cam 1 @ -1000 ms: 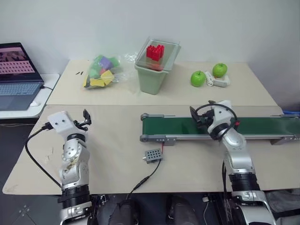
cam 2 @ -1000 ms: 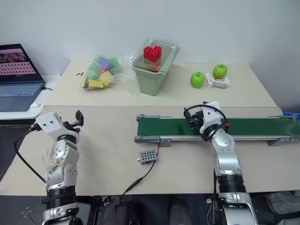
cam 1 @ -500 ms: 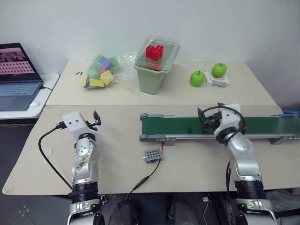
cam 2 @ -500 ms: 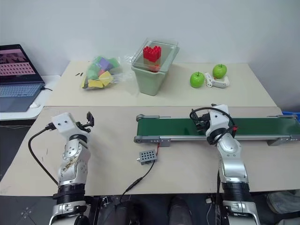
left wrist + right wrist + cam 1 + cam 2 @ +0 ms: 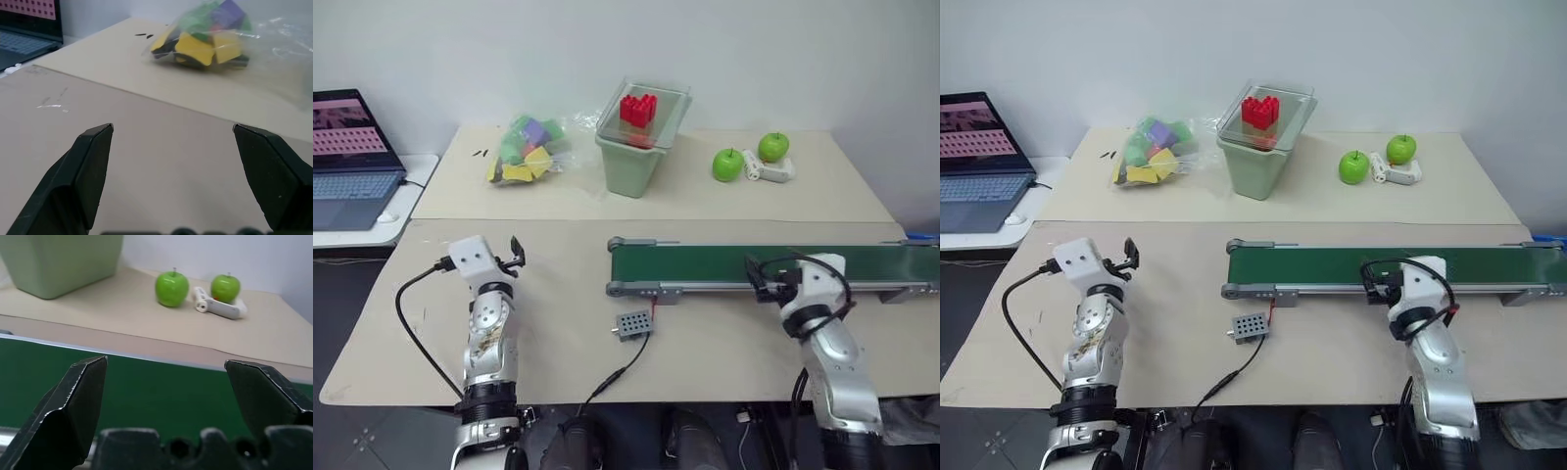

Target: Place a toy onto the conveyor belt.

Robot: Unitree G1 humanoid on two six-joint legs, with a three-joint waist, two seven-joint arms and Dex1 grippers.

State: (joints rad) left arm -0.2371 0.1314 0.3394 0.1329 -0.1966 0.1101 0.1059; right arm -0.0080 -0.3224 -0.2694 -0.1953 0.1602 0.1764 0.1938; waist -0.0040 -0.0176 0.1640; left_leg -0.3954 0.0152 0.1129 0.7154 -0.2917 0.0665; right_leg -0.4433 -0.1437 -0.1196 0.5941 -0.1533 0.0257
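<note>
Your long dark green conveyor belt point(image 5: 773, 263) in its grey metal frame lay bare across the right half of the beige table point(image 5: 558, 323), while the red toy block point(image 5: 637, 108) sat atop the pale green bin point(image 5: 636, 157) behind it. Your right gripper point(image 5: 756, 281) hung wide open at the belt's near edge. Your left gripper point(image 5: 516, 253), equally wide and empty, faced the clear bag of coloured blocks point(image 5: 529, 149).

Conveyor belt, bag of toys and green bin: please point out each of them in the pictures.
conveyor belt point(image 5: 705, 264): left eye view, on its bare green surface.
bag of toys point(image 5: 203, 34): left wrist view, on the blocks inside.
green bin point(image 5: 1255, 164): right eye view, on its front wall.
</note>
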